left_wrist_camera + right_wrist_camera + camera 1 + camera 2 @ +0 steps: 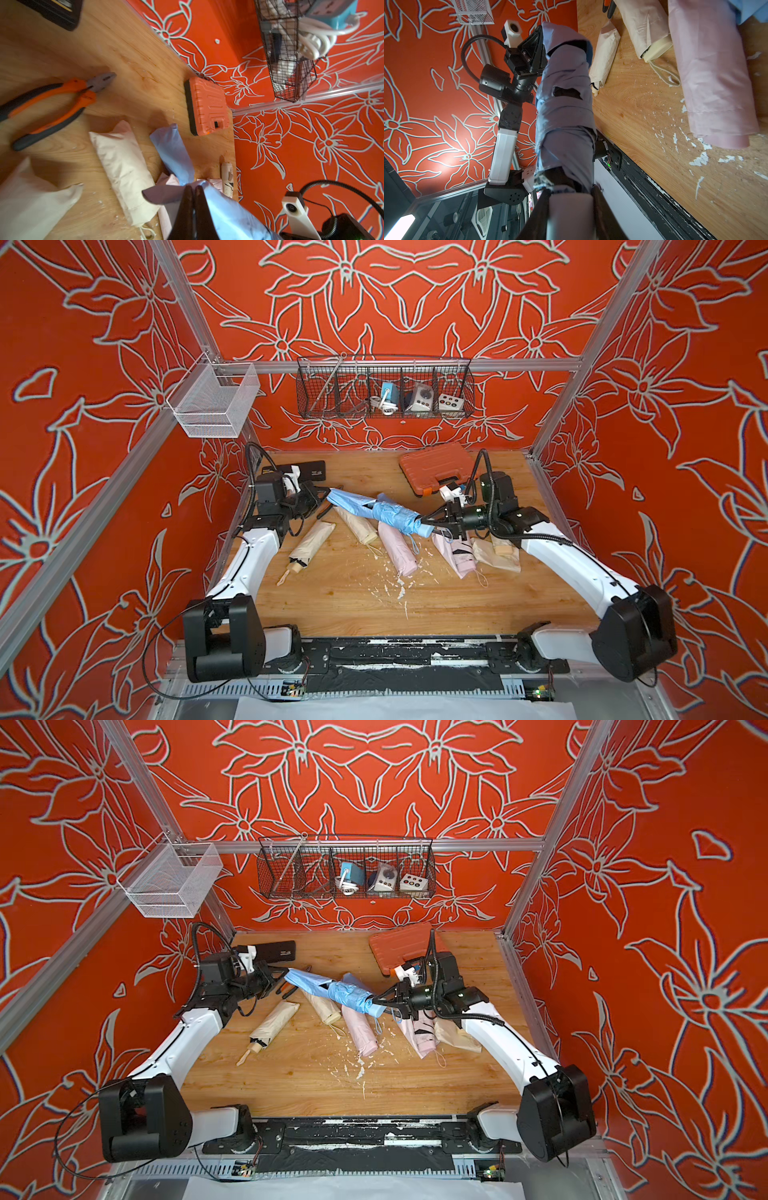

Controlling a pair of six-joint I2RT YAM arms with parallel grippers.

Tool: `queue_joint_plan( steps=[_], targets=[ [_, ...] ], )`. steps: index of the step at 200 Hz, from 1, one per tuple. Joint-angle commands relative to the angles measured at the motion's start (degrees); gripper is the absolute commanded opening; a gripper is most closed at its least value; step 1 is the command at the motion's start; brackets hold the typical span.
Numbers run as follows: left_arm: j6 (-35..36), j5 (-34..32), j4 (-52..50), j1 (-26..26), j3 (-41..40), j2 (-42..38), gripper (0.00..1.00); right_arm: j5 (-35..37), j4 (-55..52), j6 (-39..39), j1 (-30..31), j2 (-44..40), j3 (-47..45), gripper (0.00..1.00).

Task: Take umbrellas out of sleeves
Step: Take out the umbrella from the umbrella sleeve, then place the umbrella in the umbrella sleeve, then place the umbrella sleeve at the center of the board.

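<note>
Blue fabric is stretched between two arms, that's the picture. On the left, the left arm reaches in low, elbow bent, wrist turned toward the middle. The left gripper (328,491) is pinched tight on the far tip of the blue sleeve (347,502). The left wrist view shows both fingers (185,207) pressed together with cloth bunched between them.

Moving across, the blue umbrella (395,514) is held up off the wooden table (353,605). It slants over a cream umbrella (358,526) and a pink umbrella (397,549) lying below, its pleated roll bare at the handle end.

On the right, the right arm comes in level, forearm pointing left. The right gripper (570,190) clamps the pale blue handle (569,214) between its fingers (602,212).

Now the hard parts. How far the sleeve overlaps the roll is unclear, because the blues blend. Another cream umbrella (500,553) sits largely under the right arm. The orange case (432,466) is partly covered by the right arm and its cable.
</note>
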Motion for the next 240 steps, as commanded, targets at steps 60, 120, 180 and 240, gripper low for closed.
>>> queue_joint_plan(
  steps=[60,120,180,240],
  targets=[
    [0.9,12.6,4.7,-7.3,1.4,3.0,0.00,7.6,-4.5,-6.7,-3.9,0.4,7.2,0.12],
    [-14.8,9.6,24.3,-20.6,1.3,11.2,0.00,12.3,-5.5,-8.3,-11.3,2.1,11.3,0.12],
    [-2.0,13.9,8.4,-31.3,22.3,31.1,0.00,13.3,-13.1,-14.7,-14.7,-0.3,11.8,0.11],
    [9.7,19.9,-3.3,-35.6,19.7,34.4,0.00,14.6,-18.5,-19.3,-15.0,-6.9,3.5,0.11]
  ],
)
